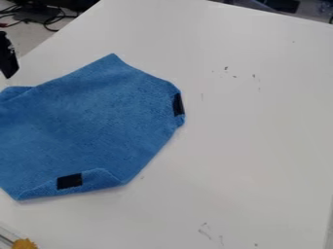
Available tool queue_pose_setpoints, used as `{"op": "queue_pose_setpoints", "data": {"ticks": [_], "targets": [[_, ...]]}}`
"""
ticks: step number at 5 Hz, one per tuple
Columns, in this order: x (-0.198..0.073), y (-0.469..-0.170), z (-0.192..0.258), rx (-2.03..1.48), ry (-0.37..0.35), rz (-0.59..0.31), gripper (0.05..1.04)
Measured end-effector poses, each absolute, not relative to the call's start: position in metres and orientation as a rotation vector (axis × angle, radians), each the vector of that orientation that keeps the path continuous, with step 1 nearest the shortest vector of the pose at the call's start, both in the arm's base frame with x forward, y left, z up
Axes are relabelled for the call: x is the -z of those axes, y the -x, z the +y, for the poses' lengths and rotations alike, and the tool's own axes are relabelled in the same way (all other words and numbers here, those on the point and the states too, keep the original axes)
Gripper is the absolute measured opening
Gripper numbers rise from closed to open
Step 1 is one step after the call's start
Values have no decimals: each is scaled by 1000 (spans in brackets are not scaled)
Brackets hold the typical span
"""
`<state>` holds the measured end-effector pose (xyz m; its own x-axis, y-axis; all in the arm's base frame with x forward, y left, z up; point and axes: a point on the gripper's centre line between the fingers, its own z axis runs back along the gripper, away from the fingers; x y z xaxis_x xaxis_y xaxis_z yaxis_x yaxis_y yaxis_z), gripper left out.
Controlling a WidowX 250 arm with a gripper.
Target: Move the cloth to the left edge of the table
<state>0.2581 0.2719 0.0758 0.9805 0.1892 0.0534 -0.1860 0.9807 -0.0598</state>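
Note:
A blue cloth (98, 126) lies spread over the left part of the white table (260, 146), its left side cut off by the view's border. Two black patches mark it, one at its right corner and one near its lower edge, where the fabric is folded up. A black part of the gripper (8, 57) shows at the far left of the view, above the cloth's upper left corner and apart from it in the view.
A yellow object (24, 243) sits in the bottom left corner beside a thin rod. Black cables (48, 18) lie beyond the table's upper left edge. Small dark marks dot the tabletop at the right.

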Motion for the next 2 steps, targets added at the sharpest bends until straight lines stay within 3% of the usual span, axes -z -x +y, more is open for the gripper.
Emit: {"op": "queue_pose_setpoints", "data": {"ticks": [1,2], "targets": [[-99,-266,257,-143,-58,-76,1000],[-105,-270,240,-124,-104,-62,1000]]}}
